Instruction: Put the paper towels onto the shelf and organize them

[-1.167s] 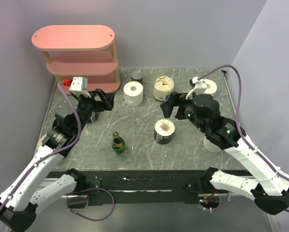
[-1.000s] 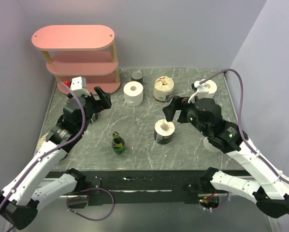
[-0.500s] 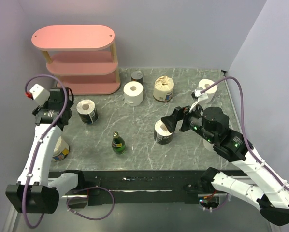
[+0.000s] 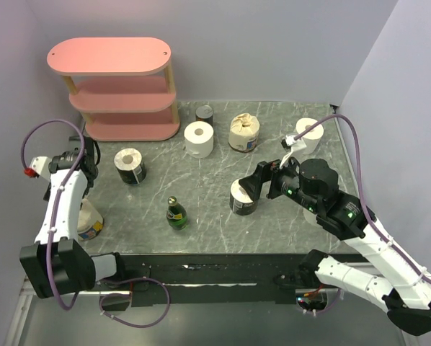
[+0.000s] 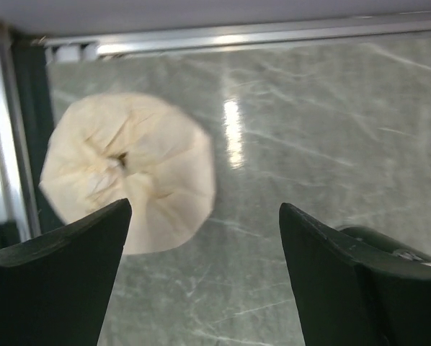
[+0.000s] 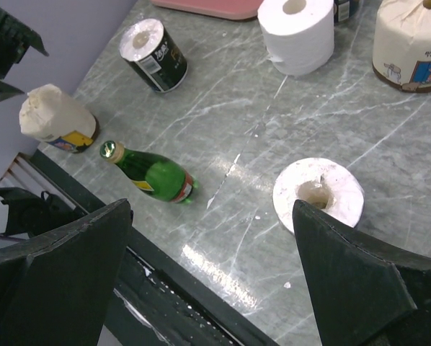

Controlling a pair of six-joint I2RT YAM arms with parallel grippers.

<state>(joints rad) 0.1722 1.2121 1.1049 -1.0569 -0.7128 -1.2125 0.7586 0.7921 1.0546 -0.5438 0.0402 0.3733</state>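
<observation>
The pink shelf (image 4: 111, 86) stands at the back left. Rolls stand on the table: a plain white one (image 4: 199, 138), a cream wrapped one (image 4: 243, 132), a white one at far right (image 4: 309, 132), a dark-wrapped one (image 4: 130, 166), another dark-wrapped one mid-table (image 4: 241, 198), and a cream one at the left edge (image 4: 89, 218). My left gripper (image 4: 84, 162) is open above the table, with the cream roll (image 5: 129, 169) just beyond its left finger. My right gripper (image 4: 255, 184) is open and empty, hovering by the mid-table roll (image 6: 318, 194).
A green bottle (image 4: 176, 213) stands near the front, left of the mid-table roll; it also shows in the right wrist view (image 6: 150, 173). A small tin can (image 4: 205, 114) stands behind the white roll. The table's metal rail (image 5: 201, 36) runs close to the cream roll.
My left arm has swung away from the dark-wrapped roll by the shelf to the table's left edge, over the cream roll. My right gripper has dropped back toward the mid-table roll.
</observation>
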